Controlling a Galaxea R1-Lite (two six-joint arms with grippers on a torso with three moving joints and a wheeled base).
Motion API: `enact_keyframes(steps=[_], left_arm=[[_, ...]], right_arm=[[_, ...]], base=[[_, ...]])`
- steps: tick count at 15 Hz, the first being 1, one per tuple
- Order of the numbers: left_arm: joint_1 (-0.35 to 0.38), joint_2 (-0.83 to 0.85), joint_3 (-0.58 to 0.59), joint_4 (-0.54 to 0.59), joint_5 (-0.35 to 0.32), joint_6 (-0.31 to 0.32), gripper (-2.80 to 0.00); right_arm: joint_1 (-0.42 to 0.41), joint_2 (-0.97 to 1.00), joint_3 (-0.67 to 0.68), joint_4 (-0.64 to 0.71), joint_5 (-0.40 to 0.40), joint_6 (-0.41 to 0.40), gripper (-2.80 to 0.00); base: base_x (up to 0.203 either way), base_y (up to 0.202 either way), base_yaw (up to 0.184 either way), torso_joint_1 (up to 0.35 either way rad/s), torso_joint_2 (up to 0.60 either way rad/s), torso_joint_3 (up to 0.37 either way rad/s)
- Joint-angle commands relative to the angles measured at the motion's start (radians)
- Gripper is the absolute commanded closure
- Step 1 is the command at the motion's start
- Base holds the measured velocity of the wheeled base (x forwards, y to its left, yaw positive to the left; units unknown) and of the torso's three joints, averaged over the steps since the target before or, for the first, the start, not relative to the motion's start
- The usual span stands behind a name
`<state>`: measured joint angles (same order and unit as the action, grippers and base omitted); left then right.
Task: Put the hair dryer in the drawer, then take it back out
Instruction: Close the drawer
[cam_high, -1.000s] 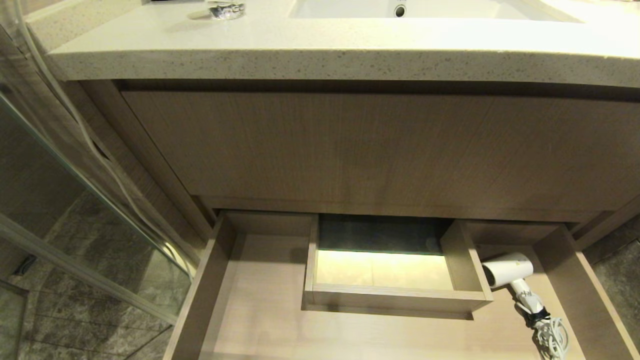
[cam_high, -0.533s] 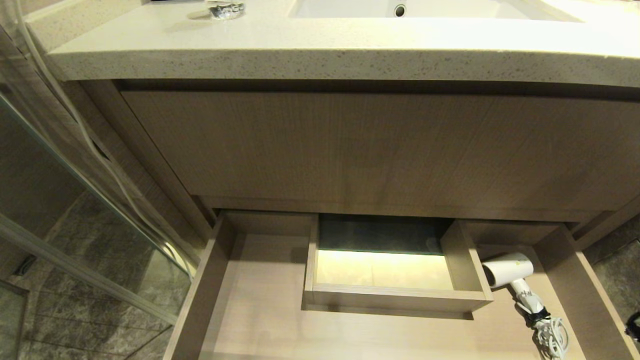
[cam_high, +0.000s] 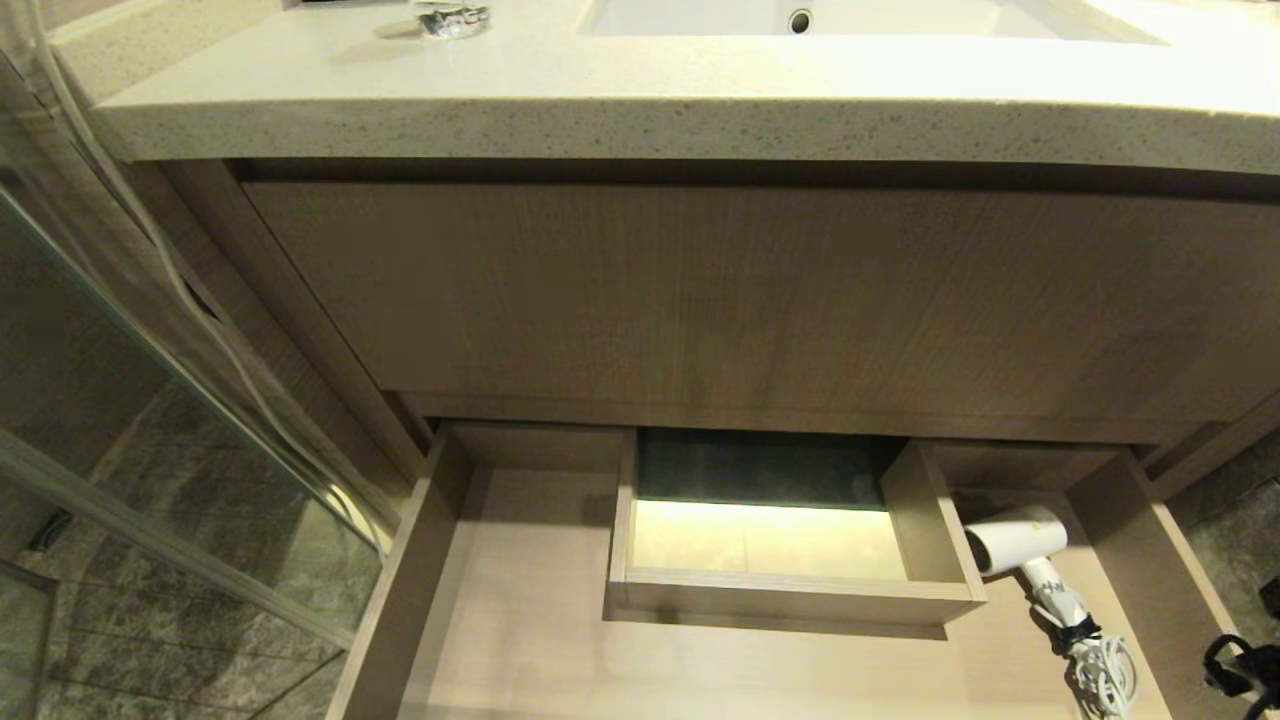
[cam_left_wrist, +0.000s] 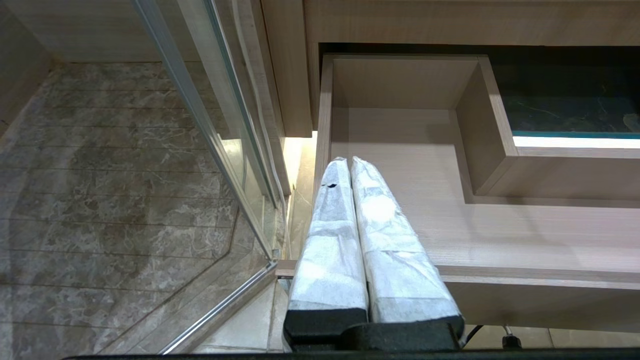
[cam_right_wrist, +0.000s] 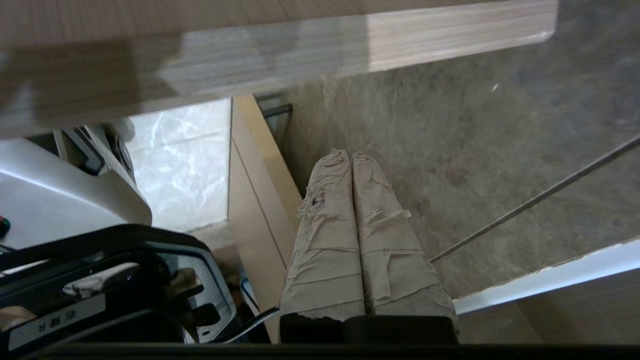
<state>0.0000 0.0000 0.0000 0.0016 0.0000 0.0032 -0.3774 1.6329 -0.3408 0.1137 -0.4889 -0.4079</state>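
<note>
The hair dryer (cam_high: 1020, 540) lies inside the open drawer (cam_high: 440, 560), at the lower right of the head view, in the narrow bay between the boxed cutout (cam_high: 930, 520) and the drawer's right side wall. Its fat white barrel points toward the cutout wall, just beside it; the slim handle runs down and to the right, ending in the bundled white cord (cam_high: 1105, 675) near the bottom edge of the frame. Nothing grips it. At the far lower right corner a dark piece of the right arm (cam_high: 1240, 665) shows beyond the drawer's side wall, apart from the dryer; which part it is I cannot tell. In the right wrist view the right claw (cam_right_wrist: 350, 157) has its two wrapped fingers pressed together on nothing, hanging over grey stone floor (cam_right_wrist: 475, 150) beside a wood panel. In the left wrist view the left claw (cam_left_wrist: 347, 162) is likewise closed and empty, over the front left part of the drawer, with a glass shower panel (cam_left_wrist: 210, 125) to its side. Above the drawer stands the taller wood front (cam_high: 740, 300), and over it the speckled counter (cam_high: 640, 100) with a sink (cam_high: 800, 15) at the top of the frame.
</note>
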Motion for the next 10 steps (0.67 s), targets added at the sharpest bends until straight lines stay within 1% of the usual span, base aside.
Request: enact_keyframes(steps=[1,5,10], left_arm=[[0.0,0.0,0.0,0.0,0.0,0.0,0.0],[0.0,0.0,0.0,0.0,0.0,0.0,0.0],[0.0,0.0,0.0,0.0,0.0,0.0,0.0]], right_arm=[[0.0,0.064,-0.009,-0.004,-0.004,-0.003,0.0],[-0.001,0.108,-0.003,-0.002,-0.04,0.003,0.0],[-0.006,0.17,-0.009,-0.009,-0.042,0.004,0.0]], base=[[0.0,0.0,0.0,0.0,0.0,0.0],[0.0,0.0,0.0,0.0,0.0,0.0],[0.0,0.0,0.0,0.0,0.0,0.0]])
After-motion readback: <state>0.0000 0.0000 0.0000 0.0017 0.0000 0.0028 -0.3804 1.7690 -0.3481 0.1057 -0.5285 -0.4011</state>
